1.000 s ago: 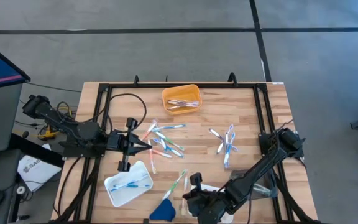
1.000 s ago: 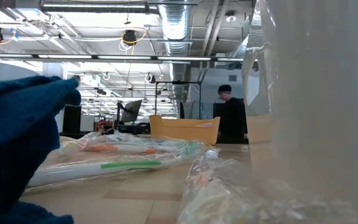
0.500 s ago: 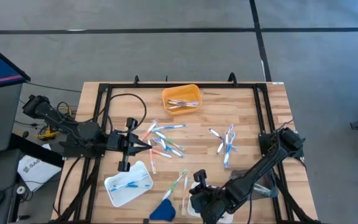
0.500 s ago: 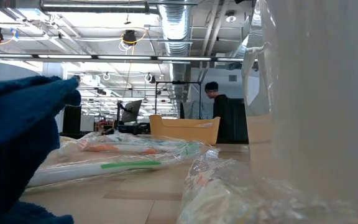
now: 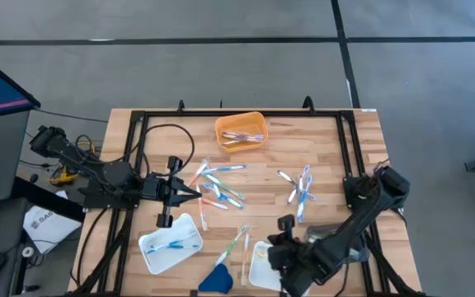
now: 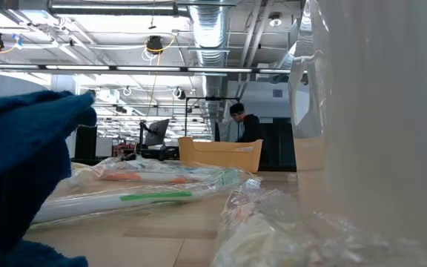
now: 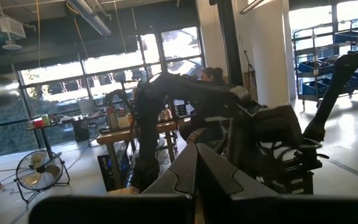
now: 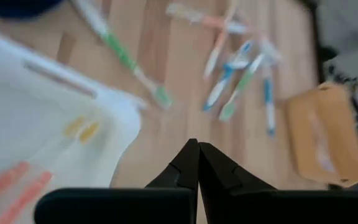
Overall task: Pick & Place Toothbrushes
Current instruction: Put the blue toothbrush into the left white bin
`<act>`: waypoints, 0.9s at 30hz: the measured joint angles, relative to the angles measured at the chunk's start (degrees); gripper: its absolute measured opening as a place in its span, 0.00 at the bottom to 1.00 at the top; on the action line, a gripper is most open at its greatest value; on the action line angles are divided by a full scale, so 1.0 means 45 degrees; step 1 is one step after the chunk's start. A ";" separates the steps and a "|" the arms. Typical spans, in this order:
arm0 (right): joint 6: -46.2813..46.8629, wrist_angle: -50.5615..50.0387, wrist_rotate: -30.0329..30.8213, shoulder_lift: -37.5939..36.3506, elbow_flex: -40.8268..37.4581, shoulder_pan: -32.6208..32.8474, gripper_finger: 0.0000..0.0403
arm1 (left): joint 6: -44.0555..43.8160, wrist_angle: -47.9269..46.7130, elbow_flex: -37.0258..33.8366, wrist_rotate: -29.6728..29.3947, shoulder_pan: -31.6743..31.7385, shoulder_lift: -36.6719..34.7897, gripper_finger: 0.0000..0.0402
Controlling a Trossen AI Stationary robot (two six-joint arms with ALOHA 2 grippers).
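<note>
The right gripper (image 5: 280,233) sits at the lower centre of the high view, fingers pressed together and holding nothing, over the upper right edge of a white tray (image 5: 261,264). A second ago it lay further left, above that tray's left side near the green toothbrush (image 5: 234,242); it has since swung right and up the frame, uncovering the tray. Its wrist view shows the closed fingertips meeting in a point over bare wood, with the tray's corner (image 8: 114,124) at the left and orange shapes (image 8: 17,183) lying inside it, a detail the high view hides.

Outward from there, a blue and white cluster of toothbrushes (image 5: 301,191) lies right of centre, and a bigger loose pile (image 5: 217,188) lies at centre. An orange bin (image 5: 240,130) at upper centre holds several more. A second white tray (image 5: 169,242) at lower left holds two blue ones. A dark-blue wedge (image 5: 216,279) sits at the bottom edge.

The left gripper (image 5: 195,190) rests at centre left, its tip at the pile's left edge, fingers pressed together and empty; it has not moved.

The low view alone shows wrapped toothbrushes (image 6: 147,185) up close, the bin (image 6: 221,154) behind, and a person (image 6: 245,137) in the background who has walked leftward since a second ago.
</note>
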 joint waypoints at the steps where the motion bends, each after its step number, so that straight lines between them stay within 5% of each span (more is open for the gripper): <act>1: 0.0044 0.0042 0.0324 -0.0173 0.0000 0.0111 0.00 | -0.0001 -0.0001 0.0000 -0.0001 0.0000 0.0000 0.00; 11: 0.0149 0.0185 0.1397 -0.0821 -0.0326 0.0941 0.00 | 0.0004 0.0014 0.0000 0.0033 0.0000 0.0000 0.00; 19: 0.2623 0.0851 0.1820 -0.2634 -0.4395 0.0537 0.00 | 0.0056 0.0054 0.0000 0.0023 0.0031 0.0000 0.00; 23: 0.2559 0.3741 0.1989 -0.4980 -0.6820 0.0302 0.00 | 0.0072 0.0062 -0.0004 0.0023 0.0274 0.0000 0.00; 27: -0.0224 0.8390 0.2020 -0.7228 -0.8955 0.0120 0.00 | 0.0061 0.0085 -0.0005 -0.0034 0.0634 0.0048 0.00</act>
